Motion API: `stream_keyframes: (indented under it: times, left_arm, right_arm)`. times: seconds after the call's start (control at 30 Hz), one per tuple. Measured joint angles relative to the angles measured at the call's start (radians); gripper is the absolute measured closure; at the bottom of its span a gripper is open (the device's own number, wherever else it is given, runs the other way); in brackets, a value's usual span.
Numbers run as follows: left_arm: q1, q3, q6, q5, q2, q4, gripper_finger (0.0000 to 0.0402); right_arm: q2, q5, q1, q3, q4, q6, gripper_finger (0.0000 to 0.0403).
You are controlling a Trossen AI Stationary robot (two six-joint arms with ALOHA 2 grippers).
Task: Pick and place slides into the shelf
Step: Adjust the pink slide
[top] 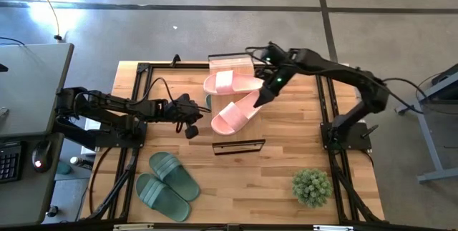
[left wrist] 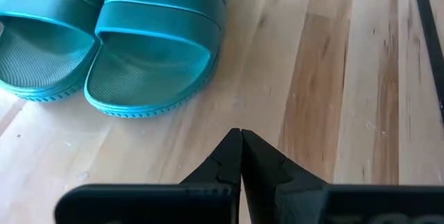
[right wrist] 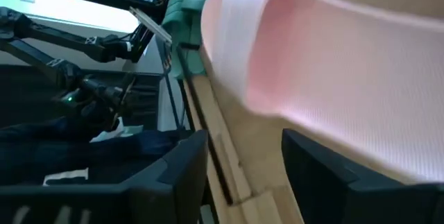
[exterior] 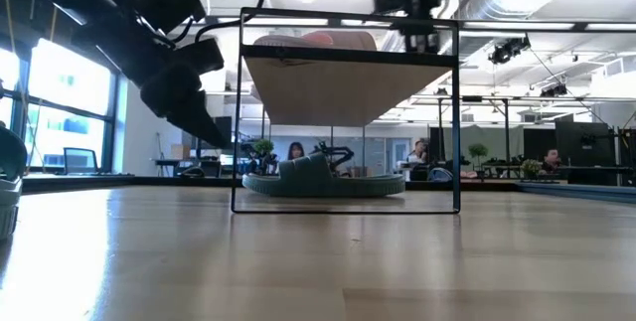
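Pink pair: one slide [top: 230,83] lay flat on the shelf [top: 230,62] top; the other [top: 237,114] lay there too, at an angle, likely just let go.
Right claw [top: 266,96]: fingers spread, standing at the angled slide's heel, not pinching it.
Left claw [left wrist: 241,141]: pressed together, empty, green slides [left wrist: 111,37] just ahead.
Low view: another green slide [exterior: 320,177] under the shelf.
High view alone: the plant [top: 312,186], well apart.
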Motion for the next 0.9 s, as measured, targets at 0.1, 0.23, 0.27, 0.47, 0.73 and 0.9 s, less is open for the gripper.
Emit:
stream_keyframes:
  times: [0.1, 0.23, 0.27, 0.47, 0.73, 0.9]
  left_arm:
    - [0.000, 0.000, 0.001, 0.000, 0.000, 0.000, 0.0402]
    - [0.000, 0.000, 0.002, 0.000, 0.000, -0.001, 0.0402]
    - [0.000, 0.000, 0.003, 0.000, 0.000, -0.001, 0.0402]
    - [0.000, 0.000, 0.008, 0.000, 0.000, -0.004, 0.0402]
    - [0.000, 0.000, 0.008, -0.001, 0.000, -0.005, 0.0402]
    - [0.000, 0.000, 0.008, -0.002, 0.000, -0.006, 0.0402]
  right_arm:
    - [0.053, -0.001, 0.001, 0.028, 0.025, -0.011, 0.0227]
    - [0.108, 0.008, 0.021, 0.039, 0.054, 0.016, 0.0226]
    - [0.117, 0.007, 0.028, 0.039, 0.062, 0.027, 0.0226]
    - [0.155, 0.010, 0.087, 0.039, 0.108, 0.064, 0.0226]
    - [0.155, 0.044, 0.117, 0.039, 0.201, 0.172, 0.0230]
    - [0.155, 0.098, 0.123, 0.039, 0.200, 0.211, 0.0266]
